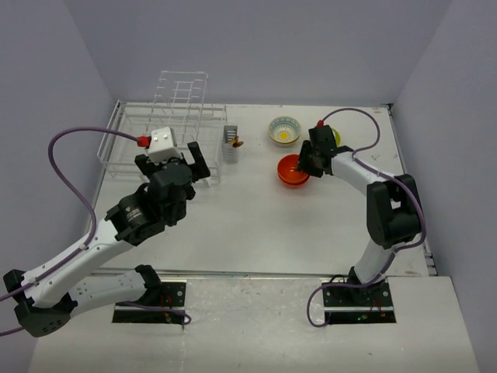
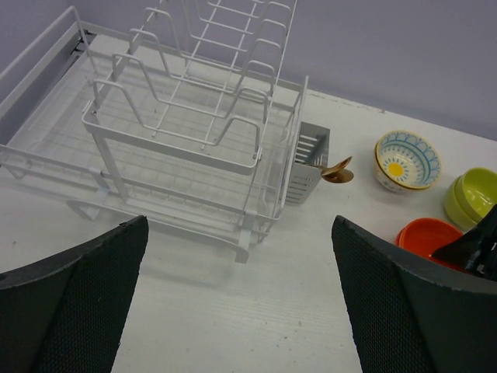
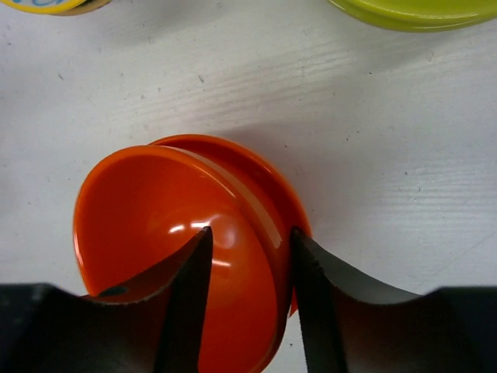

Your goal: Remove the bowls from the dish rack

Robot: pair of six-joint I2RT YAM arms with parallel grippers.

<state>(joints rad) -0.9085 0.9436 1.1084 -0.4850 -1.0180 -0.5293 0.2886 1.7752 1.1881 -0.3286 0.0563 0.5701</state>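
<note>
The white wire dish rack (image 1: 159,128) stands at the back left and shows no bowls in the left wrist view (image 2: 178,140). The flower-patterned white bowl (image 1: 284,130), the lime-green bowl (image 1: 336,137) and an orange-red bowl (image 1: 293,172) sit on the table to the right. My right gripper (image 3: 248,252) is partly open around the wall of a tilted orange-red bowl (image 3: 155,225), one finger inside and one outside. That bowl rests in a second orange-red bowl (image 3: 283,202). My left gripper (image 2: 241,311) is open and empty, above the table in front of the rack.
The grey cutlery holder (image 2: 307,163) hangs on the rack's right end with a brown utensil (image 2: 338,172) sticking out of it. The flower bowl (image 2: 407,159) and green bowl (image 2: 472,194) also show in the left wrist view. Grey walls enclose the table.
</note>
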